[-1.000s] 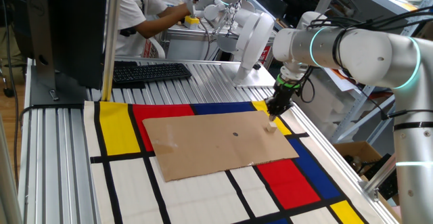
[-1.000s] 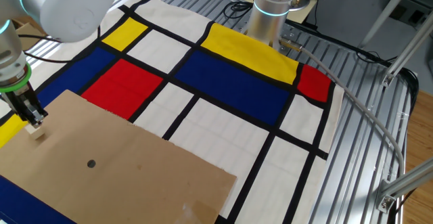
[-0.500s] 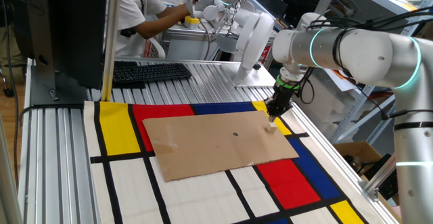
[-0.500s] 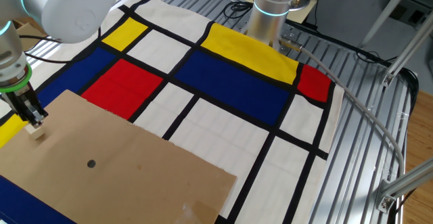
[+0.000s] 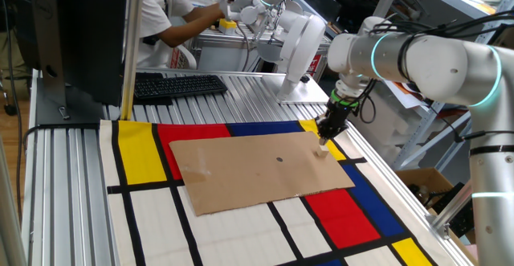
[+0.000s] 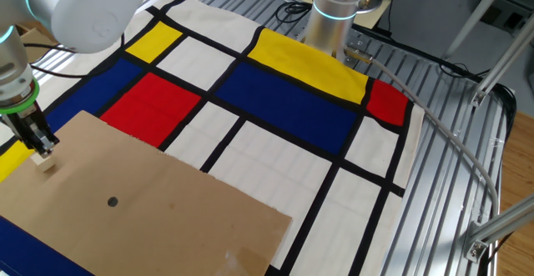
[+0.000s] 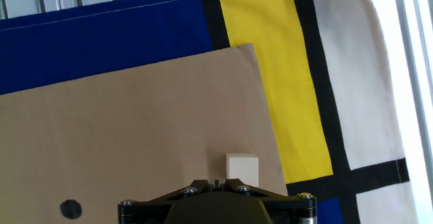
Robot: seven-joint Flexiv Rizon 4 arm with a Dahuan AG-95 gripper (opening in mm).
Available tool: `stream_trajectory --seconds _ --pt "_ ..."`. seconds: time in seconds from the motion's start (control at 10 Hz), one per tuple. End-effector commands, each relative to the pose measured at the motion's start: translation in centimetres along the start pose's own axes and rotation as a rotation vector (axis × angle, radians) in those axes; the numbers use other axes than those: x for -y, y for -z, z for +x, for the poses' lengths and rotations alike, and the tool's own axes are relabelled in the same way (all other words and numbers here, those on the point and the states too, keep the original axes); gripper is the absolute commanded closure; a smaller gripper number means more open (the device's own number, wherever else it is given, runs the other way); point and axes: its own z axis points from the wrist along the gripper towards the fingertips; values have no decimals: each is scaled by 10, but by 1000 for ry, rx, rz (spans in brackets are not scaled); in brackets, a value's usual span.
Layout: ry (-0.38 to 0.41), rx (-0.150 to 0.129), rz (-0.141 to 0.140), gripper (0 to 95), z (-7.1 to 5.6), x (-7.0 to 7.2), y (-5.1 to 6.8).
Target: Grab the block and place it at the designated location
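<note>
One fixed view: the arm's black two-finger gripper (image 5: pixel 324 140) hangs straight down over the small pale tan wooden cube (image 5: pixel 323 151), which sits near the right edge of the flat brown cardboard sheet (image 5: pixel 257 169). The fingers (image 5: pixel 323 137) look pinched together, nothing between them. The cube reads as resting on the sheet, not lifted. Risk: descending with the fingers shut would hit the cube's top and push or flip it instead of grasping it.

Other fixed view: fingers closed, tip just above and slightly beside the cube (image 6: pixel 45 163), a thin gap showing. The cube is close to the cardboard (image 6: pixel 142 209) edge, so a sideways nudge could knock it off onto the coloured cloth (image 6: pixel 284 101) covering the worktop. The small dark dot (image 6: pixel 112 201) sits well apart from the cube; if that's the target, there's a long carry ahead and a weak pinch could drop the cube.

Hand view: the cube (image 7: pixel 242 166) sits just ahead of the gripper body, offset right of the centre line. Fingertips aren't visible here. Opening without recentring risks one finger landing on the cube.
</note>
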Motion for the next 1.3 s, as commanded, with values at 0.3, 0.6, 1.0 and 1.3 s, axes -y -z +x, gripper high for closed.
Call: stream_trajectory --seconds 0.3,0.6,1.0,1.3 --pt "-15 2 14 950 -4 0 -2" --pt "-57 6 18 950 -4 0 -2" --pt "-103 1 14 950 -4 0 -2" --pt "-125 11 10 950 -4 0 -2"
